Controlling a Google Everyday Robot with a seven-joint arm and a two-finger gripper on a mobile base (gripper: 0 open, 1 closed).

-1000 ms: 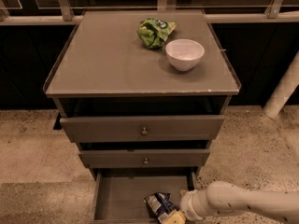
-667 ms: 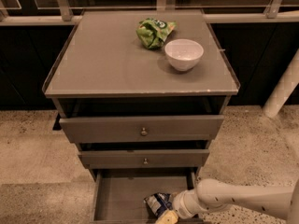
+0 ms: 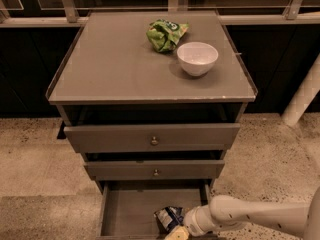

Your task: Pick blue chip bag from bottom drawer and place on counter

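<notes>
The blue chip bag (image 3: 168, 217) lies on the floor of the open bottom drawer (image 3: 127, 211), toward its front right. My gripper (image 3: 178, 232) sits at the frame's bottom edge, just right of and below the bag, at the end of the white arm that reaches in from the right. It is touching or very near the bag; its tips are cut off by the frame edge. The counter (image 3: 110, 64) is the grey cabinet top above.
A bright green snack bag (image 3: 166, 34) and a white bowl (image 3: 197, 58) sit at the back right of the counter. Two shallower drawers with knobs (image 3: 154, 140) (image 3: 156, 172) stick out slightly above the bottom drawer. A white post (image 3: 302, 96) stands at right.
The arm has slid left, deeper over the bottom drawer, bringing the gripper closer to the blue chip bag. The bag stays on the drawer floor.
</notes>
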